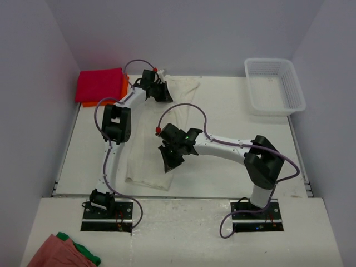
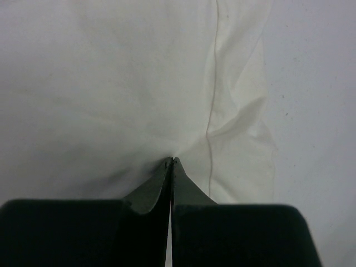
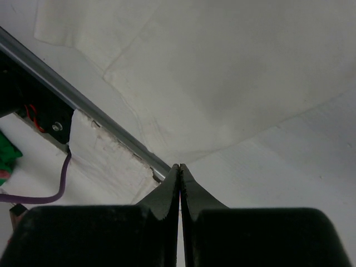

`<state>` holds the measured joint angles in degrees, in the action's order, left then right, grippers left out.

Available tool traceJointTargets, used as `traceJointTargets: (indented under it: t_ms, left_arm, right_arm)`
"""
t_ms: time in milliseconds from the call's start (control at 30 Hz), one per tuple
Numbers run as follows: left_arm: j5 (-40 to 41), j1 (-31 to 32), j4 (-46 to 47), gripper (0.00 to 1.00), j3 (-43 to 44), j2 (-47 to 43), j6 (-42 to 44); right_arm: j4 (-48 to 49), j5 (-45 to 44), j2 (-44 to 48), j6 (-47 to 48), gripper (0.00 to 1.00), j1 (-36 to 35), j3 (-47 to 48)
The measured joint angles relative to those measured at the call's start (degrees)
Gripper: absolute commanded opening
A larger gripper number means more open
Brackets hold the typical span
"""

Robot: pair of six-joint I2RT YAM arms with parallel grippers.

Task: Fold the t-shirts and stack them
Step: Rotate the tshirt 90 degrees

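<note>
White table (image 1: 233,161), pale walls on three sides.

- 7 o'clock, off the table on the near ledge: pink cloth (image 1: 53,253) over green cloth (image 1: 86,257), cut by the frame edge.
- 10 o'clock corner: magenta-red shirt (image 1: 99,83) folded on the orange shirt (image 1: 123,88). These two look done.
- Left claw (image 1: 161,94) at 12 o'clock, closed, tips on the far end of the cream shirt (image 1: 142,161). Creases run to the tips; a pinch or only a press, cannot tell.
- Cream shirt lies as a long strip from 12 to 6 o'clock. It probably needs cross folds, then stacking.
- Right claw (image 1: 168,165), closed, over the strip's near end. Nothing visibly held.
- 2 o'clock: basket (image 1: 295,92).

Sleeves are not visible, and the right arm hides part of the strip's right edge.
</note>
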<state>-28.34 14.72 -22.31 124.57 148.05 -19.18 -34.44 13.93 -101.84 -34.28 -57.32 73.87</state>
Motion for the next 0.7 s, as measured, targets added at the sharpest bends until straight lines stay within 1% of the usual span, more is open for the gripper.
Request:
traceJointTargets:
  t_ms: [133,367,533,700]
  left_arm:
    - [-1.4,-0.5,2.0,0.00,-1.5,-0.3,-1.2]
    - [-1.7,-0.5,2.5,0.00,-1.9,-0.3,-1.3]
    - [-1.9,-0.6,3.3,0.00,-2.6,-0.6,-1.3]
    - [-2.1,-0.7,3.7,0.00,-2.9,-0.6,-1.3]
  right_arm:
    - [1.7,1.5,-3.6,0.0,0.00,-1.8,2.2]
    - [3.1,2.9,-7.6,-0.1,0.00,-3.1,3.9]
    - [4.7,3.9,-9.1,-0.3,0.00,-3.1,3.6]
    - [6.9,4.4,-9.2,-1.1,0.00,-3.5,0.7]
